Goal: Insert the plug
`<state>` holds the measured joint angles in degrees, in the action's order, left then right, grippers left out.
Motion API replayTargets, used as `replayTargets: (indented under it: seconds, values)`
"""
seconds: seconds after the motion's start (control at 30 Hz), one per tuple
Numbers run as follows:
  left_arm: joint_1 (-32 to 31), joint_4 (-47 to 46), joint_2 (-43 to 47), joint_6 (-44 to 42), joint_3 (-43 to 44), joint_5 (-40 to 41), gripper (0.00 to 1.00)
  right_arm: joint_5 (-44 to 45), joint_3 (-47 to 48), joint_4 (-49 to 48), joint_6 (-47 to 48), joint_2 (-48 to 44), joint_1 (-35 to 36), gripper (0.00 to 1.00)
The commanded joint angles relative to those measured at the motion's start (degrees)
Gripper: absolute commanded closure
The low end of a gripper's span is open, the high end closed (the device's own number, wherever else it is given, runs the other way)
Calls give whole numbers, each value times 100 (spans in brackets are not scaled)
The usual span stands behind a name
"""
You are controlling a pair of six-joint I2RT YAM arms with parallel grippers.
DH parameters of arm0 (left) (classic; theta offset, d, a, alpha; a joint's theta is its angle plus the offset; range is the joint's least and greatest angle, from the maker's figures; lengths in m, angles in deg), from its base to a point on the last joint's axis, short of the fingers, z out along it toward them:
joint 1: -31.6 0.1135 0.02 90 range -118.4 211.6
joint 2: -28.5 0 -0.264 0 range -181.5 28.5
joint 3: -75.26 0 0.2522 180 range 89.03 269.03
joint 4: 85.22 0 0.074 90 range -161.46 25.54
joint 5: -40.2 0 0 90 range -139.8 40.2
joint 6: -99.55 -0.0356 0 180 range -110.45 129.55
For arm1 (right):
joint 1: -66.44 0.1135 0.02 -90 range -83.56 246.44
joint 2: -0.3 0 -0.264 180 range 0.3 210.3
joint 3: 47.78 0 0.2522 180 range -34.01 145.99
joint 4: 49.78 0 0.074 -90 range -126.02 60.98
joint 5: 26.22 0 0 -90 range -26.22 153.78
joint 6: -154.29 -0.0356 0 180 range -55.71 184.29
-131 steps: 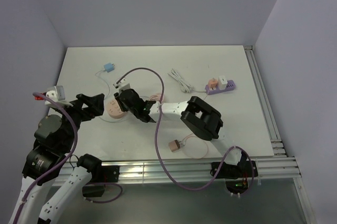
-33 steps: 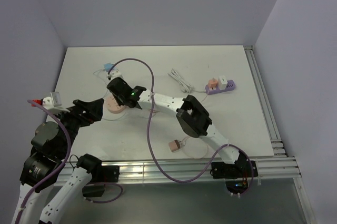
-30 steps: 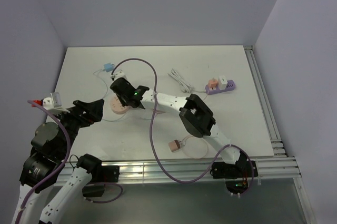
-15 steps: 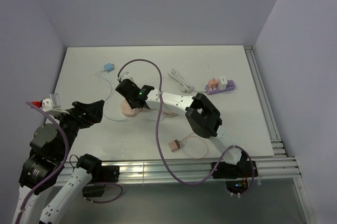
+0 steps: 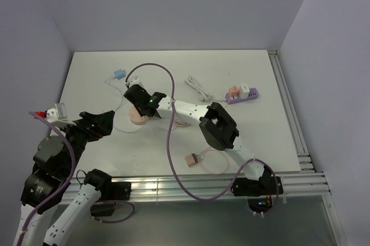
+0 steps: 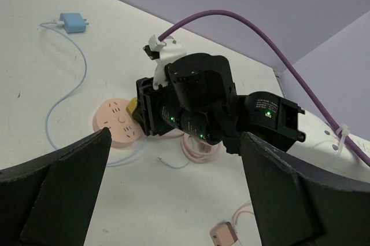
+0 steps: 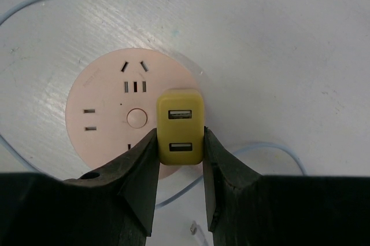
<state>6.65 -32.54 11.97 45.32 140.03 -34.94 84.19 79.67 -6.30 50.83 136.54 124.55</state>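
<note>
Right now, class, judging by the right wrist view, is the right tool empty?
No: the right tool is shut on a yellow rectangular plastic plug with two USB ports, with the round pink socket hub behind it.

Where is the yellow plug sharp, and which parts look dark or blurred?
Right wrist view: the small yellow two-port plug and round pink socket disc are sharp, while the right gripper's fingers are black shapes without detail. Left wrist view: the left gripper's fingers are dark and soft. Top external view: soft light, faint shadows.
</note>
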Motion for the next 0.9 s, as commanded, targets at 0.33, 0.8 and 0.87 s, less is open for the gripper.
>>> replayTargets:
  seconds: [0.33, 0.8, 0.87]
  values:
    - [8, -165, -25, 202, 6, -193, 1, 323, -665, 993, 132, -413, -151, 19]
    - [8, -288, -122, 273, -29, -255, 0, 298, -3788, 474, -613, -4078, -107, 0]
    - [8, -323, -157, 264, -47, -255, 1, 114, -4274, 439, -974, -4605, -98, 0]
